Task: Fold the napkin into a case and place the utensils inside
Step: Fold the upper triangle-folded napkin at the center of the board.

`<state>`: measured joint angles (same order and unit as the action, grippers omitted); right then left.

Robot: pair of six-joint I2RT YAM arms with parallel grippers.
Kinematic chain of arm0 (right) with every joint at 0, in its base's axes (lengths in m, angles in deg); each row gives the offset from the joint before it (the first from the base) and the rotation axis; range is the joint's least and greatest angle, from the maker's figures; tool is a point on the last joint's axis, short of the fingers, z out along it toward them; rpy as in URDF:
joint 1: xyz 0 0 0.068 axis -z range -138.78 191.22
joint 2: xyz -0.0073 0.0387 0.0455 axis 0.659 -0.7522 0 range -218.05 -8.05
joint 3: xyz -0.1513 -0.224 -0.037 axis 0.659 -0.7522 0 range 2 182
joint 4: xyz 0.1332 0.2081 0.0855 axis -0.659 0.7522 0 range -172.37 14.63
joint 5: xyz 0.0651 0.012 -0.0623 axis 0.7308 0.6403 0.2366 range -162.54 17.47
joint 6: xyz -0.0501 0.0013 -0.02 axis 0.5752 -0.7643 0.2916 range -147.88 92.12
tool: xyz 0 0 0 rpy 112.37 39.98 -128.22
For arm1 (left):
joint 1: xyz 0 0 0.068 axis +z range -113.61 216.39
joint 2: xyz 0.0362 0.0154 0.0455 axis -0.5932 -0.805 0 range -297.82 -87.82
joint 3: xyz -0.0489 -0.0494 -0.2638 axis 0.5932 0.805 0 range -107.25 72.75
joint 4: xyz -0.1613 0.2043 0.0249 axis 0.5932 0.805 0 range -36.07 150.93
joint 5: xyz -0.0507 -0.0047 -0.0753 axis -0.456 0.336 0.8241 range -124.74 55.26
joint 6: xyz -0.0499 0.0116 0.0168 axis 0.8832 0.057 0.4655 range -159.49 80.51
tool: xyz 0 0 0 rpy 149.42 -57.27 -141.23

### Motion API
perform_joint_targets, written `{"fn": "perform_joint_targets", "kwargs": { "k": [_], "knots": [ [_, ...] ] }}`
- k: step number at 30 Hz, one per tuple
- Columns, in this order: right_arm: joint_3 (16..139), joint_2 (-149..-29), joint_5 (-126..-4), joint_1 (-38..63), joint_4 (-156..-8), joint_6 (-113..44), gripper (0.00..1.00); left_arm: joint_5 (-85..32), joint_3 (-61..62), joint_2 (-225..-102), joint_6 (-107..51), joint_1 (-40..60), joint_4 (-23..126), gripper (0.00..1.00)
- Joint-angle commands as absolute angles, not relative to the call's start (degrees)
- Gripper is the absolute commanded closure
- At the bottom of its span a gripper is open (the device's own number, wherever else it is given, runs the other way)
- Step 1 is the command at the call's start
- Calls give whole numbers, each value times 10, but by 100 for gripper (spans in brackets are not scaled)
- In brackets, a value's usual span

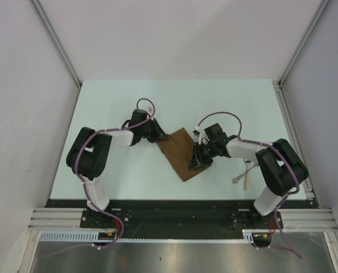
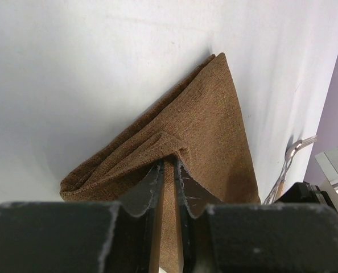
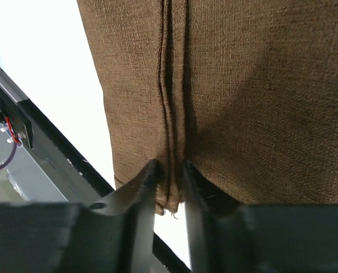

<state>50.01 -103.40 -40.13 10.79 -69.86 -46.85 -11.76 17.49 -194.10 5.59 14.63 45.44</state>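
Folded brown napkin (image 1: 180,152) lay on the counter (image 1: 226,96) between both arms. Risk: an uneven pull could slide the soft layers apart and skew the fold. Utensils (image 1: 244,173) lay together, near the right base. Left fingers (image 2: 152,187) were nearly closed, pinching a raised crease; right fingers (image 3: 140,182) were narrow, clamping the stacked edge.

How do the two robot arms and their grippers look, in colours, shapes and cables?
Both arms, the left arm and the right arm, have white straight links between bulky rounded black joint housings. A thin purple cable runs along each arm in loose loops. The left gripper and the right gripper are black, with two flat tapered fingers whose edges show pale scuffs.
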Motion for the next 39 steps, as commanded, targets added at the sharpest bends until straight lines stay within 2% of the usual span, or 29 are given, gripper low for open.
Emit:
{"fn": "perform_joint_targets", "kwargs": {
  "k": [1, 6, 18, 27, 32, 33, 36, 39],
  "knots": [
    [502, -1010, -401, 109, -716, -476, 80, -107, 155, -1935, 60, 141, 443, 84],
    [491, -988, -411, 115, -695, -476, 99, -107, 147, -1942, 59, 141, 446, 84],
    [446, -981, -441, 129, -716, -479, 100, -100, 131, -1964, 67, 132, 431, 83],
    [456, -984, -461, 134, -707, -468, 99, -100, 118, -1998, 65, 127, 417, 83],
    [477, -962, -492, 132, -666, -456, 79, -103, 119, -2004, 57, 127, 412, 83],
    [487, -956, -523, 127, -652, -452, 69, -104, 120, -2003, 52, 127, 410, 83],
    [546, -932, -569, 106, -597, -436, 50, -103, 130, -1996, 46, 127, 404, 83],
    [593, -954, -536, 96, -622, -441, 41, -102, 141, -1990, 46, 127, 397, 82]
  ]
}}
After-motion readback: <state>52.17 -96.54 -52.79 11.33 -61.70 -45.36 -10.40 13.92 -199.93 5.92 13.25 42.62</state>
